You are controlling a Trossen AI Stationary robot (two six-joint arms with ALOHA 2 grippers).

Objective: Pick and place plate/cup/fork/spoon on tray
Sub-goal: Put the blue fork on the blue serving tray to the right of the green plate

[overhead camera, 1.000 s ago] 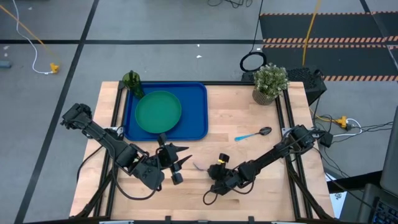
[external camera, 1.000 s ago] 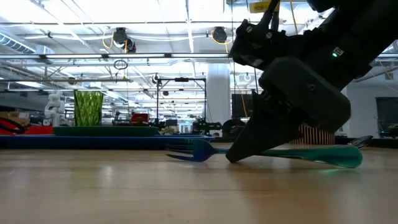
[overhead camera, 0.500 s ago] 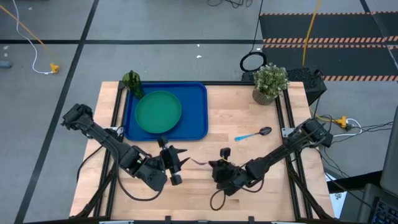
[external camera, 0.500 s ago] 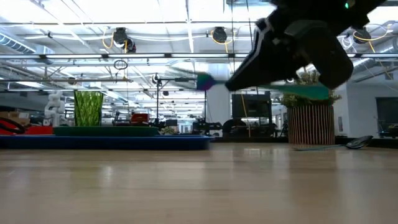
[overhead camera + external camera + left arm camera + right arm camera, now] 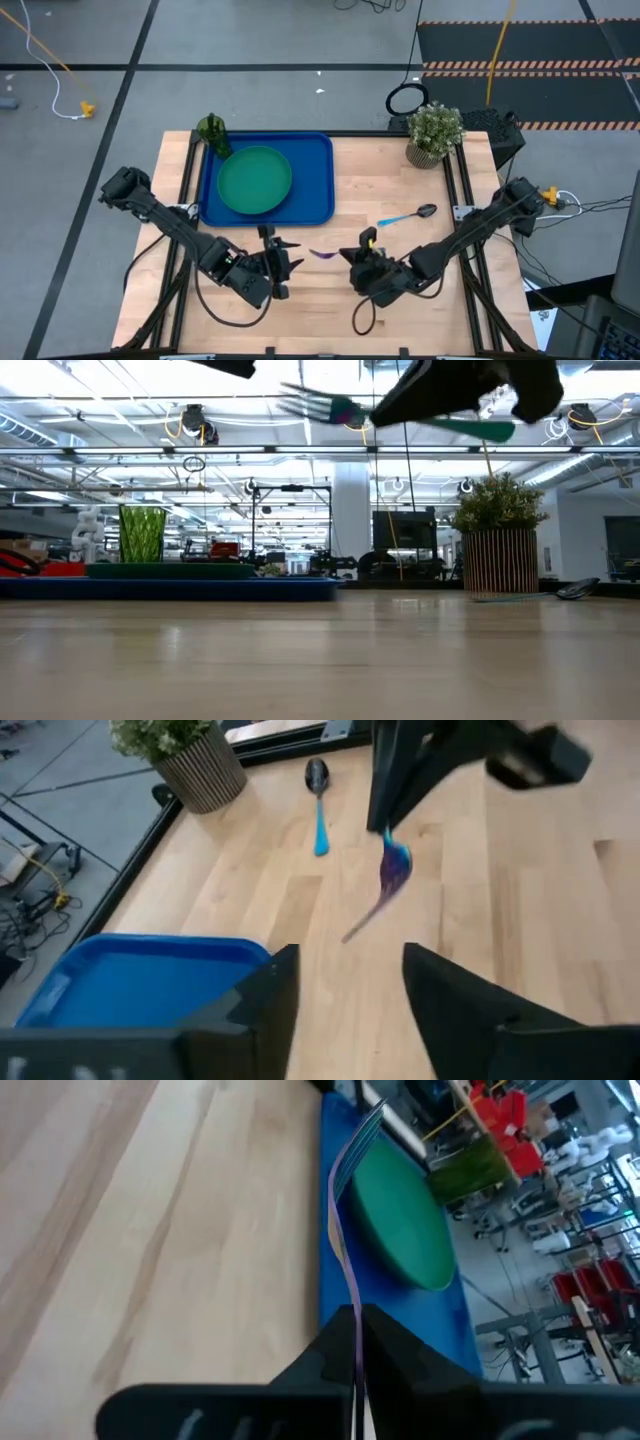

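The blue tray [image 5: 315,165] lies at the table's far left with the green plate [image 5: 255,180] flat in it. The dark-green cup [image 5: 212,130] stands at the tray's far left corner. The spoon [image 5: 408,215] lies flat on the wood right of the tray. My right gripper [image 5: 352,258] is shut on the purple and blue-green fork [image 5: 322,254], high above the table in the low view [image 5: 320,405]. My left gripper [image 5: 282,264] is open and empty, just left of the fork's tines; it also shows in the left wrist view [image 5: 345,990]. My right gripper pinches the fork's handle [image 5: 356,1320] between its two fingers. The fork sticks out forward past the fingertips, roughly along them, tines [image 5: 368,1122] toward the tray. It is lifted clear of the table and about level, its handle end [image 5: 495,430] showing behind the gripper.
A potted plant [image 5: 435,135] stands at the table's far right corner. Bare wood lies between the tray and the table's near edge, where both grippers are. The room beyond the table shows in the low view.
My right gripper has gone up with the fork, which lay on the table a second ago and is now lifted clear and high, still about level, tines toward the left gripper.
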